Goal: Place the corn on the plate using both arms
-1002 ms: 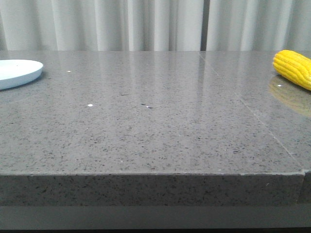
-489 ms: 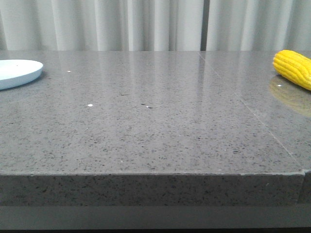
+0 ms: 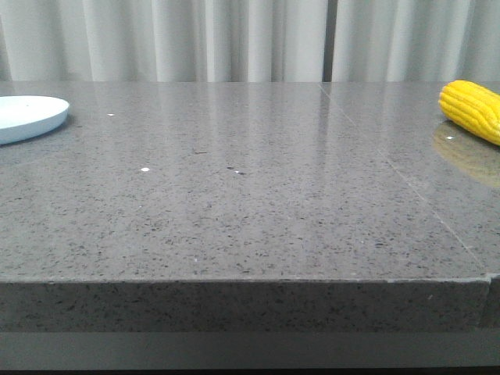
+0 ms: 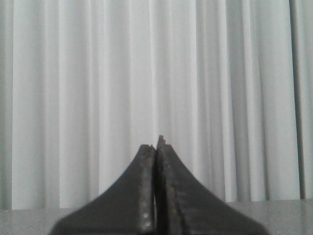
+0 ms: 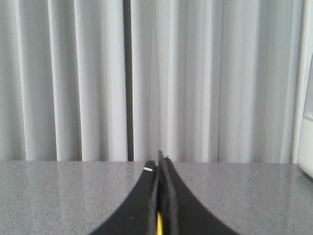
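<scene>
The corn (image 3: 473,109) lies on the grey table at the far right of the front view, cut off by the picture's edge. The plate (image 3: 27,116) sits at the far left, also partly cut off and far from the corn. Neither gripper shows in the front view. In the left wrist view my left gripper (image 4: 156,144) is shut and empty, with the curtain behind it. In the right wrist view my right gripper (image 5: 160,161) is shut above the tabletop. A thin yellow sliver (image 5: 159,225) shows through the slit low between its fingers.
The speckled grey table (image 3: 250,203) has a front edge low in the front view and a seam running down its right part. A pale pleated curtain (image 3: 250,39) hangs behind it. A white object (image 5: 307,147) shows at the edge of the right wrist view.
</scene>
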You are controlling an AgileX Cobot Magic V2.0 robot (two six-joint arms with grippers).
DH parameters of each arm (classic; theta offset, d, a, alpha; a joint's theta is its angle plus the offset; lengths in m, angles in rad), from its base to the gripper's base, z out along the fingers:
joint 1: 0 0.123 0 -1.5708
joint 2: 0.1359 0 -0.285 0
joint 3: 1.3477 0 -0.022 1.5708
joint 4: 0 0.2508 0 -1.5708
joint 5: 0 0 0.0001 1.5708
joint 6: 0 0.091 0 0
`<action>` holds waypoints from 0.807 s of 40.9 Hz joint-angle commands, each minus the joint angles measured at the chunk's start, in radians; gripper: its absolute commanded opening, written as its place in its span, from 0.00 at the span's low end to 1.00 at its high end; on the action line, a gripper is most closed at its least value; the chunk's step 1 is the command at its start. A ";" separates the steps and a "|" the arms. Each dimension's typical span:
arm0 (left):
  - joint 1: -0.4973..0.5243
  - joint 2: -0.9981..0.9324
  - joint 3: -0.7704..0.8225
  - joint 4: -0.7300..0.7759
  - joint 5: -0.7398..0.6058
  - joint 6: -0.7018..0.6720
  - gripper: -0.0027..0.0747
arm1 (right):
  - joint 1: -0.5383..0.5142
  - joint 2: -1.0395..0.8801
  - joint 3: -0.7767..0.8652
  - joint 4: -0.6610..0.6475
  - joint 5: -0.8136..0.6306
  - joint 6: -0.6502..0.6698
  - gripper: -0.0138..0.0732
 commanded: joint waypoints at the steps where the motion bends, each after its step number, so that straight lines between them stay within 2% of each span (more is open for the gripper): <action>1: -0.007 0.092 -0.148 -0.009 0.059 0.000 0.01 | -0.005 0.090 -0.146 0.003 0.041 -0.001 0.08; 8: -0.007 0.253 -0.328 -0.009 0.293 0.000 0.01 | -0.005 0.243 -0.328 0.003 0.260 -0.001 0.08; 13: -0.007 0.344 -0.359 -0.009 0.383 0.000 0.01 | -0.005 0.341 -0.389 0.003 0.379 -0.001 0.08; 26: -0.007 0.479 -0.357 -0.009 0.501 0.000 0.01 | -0.005 0.521 -0.365 0.003 0.449 -0.001 0.08; 33: -0.007 0.519 -0.339 -0.009 0.502 0.000 0.01 | -0.005 0.592 -0.351 0.003 0.453 -0.001 0.08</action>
